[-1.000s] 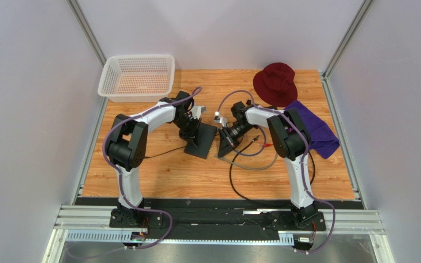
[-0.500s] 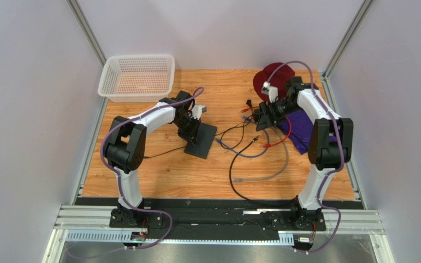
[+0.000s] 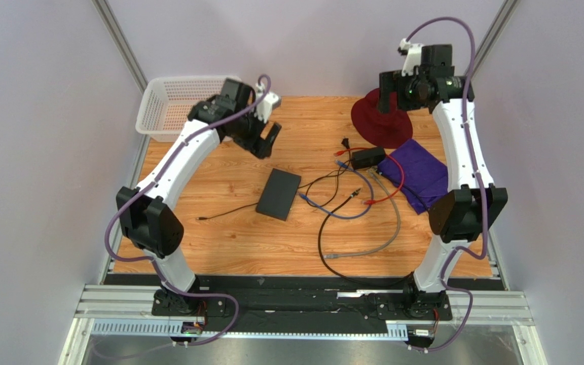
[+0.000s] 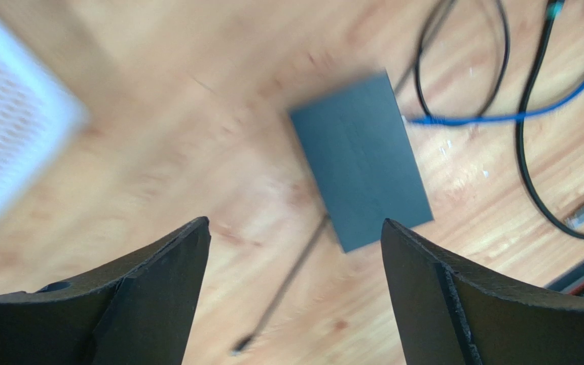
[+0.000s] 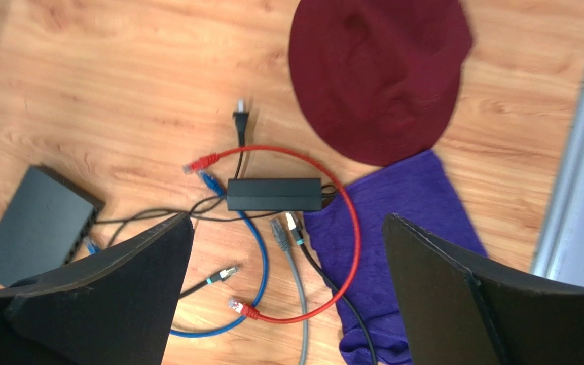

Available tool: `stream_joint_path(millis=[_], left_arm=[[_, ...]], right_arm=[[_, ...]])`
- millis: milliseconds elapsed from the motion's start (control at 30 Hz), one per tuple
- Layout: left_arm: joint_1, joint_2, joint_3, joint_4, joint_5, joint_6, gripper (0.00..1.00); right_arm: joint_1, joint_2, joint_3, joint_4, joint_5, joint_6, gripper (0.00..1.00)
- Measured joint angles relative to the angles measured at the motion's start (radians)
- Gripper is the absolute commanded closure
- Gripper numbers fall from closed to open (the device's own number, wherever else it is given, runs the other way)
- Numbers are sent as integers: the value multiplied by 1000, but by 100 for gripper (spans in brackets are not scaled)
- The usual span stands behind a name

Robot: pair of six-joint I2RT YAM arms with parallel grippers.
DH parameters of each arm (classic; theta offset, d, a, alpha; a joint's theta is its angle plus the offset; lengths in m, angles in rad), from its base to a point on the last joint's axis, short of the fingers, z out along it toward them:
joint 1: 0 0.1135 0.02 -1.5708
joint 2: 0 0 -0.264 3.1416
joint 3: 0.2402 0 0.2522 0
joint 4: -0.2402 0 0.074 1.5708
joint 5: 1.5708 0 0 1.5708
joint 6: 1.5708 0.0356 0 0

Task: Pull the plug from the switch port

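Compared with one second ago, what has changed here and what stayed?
The left gripper let go of the switch and rose toward the white basket. The right gripper opened and rose away from the switch toward the maroon hat. Switch, basket, hat and purple cloth stayed put.

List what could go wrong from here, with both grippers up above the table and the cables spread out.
1. A blue cable ends right at the switch's port edge. Whether it is seated cannot be told, so the job may be unfinished.
2. The switch lies free, with the left gripper and right gripper open above the table, so any pull could drag it.
3. The red cable arcs around the power brick and could snag a descending finger.
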Motion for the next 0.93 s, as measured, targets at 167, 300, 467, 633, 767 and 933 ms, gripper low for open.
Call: stream_joint_path(millis=[167, 300, 467, 633, 767, 933], left_arm=[[19, 28, 412, -101, -68, 70, 1], [24, -8, 484, -106, -121, 57, 1], [21, -21, 396, -106, -153, 19, 1], [19, -21, 263, -110, -176, -5, 1], [19, -22, 230, -107, -208, -22, 1], [19, -50, 168, -104, -209, -33, 1]], right_arm=[[0, 34, 211, -63, 50, 44, 0], [20, 6, 158, -56, 115, 71, 0], [140, -29, -53, -47, 296, 32, 0], [283, -31, -132, -61, 353, -29, 0], [305, -56, -126, -62, 347, -56, 0], [289, -70, -87, -56, 351, -67, 0]])
